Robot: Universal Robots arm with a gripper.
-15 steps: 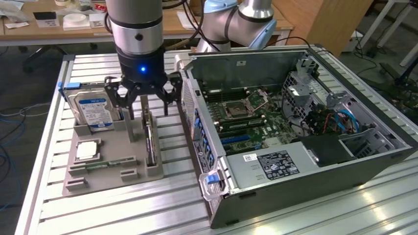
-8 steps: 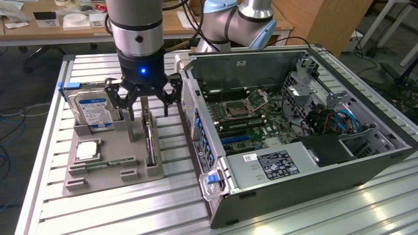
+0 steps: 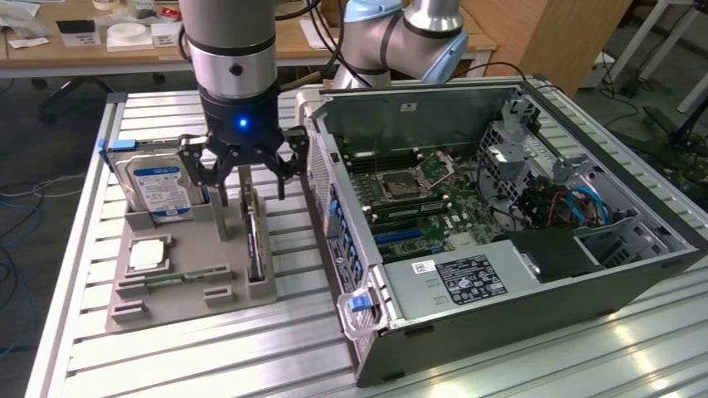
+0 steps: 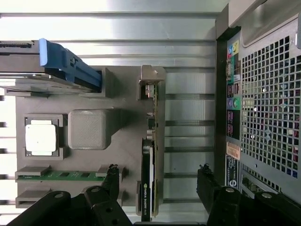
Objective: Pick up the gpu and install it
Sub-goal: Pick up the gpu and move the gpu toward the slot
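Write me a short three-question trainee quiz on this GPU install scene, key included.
1. True or false: the gripper is shut on the gpu.
2. Which part in the grey holder carries a blue-white label? A) hard drive B) CPU C) RAM stick
3. Short answer: where is the gpu now?

Key
1. False: it is open, with one finger on each side of the gpu.
2. A
3. Standing on edge in the grey holder, outside the computer case.
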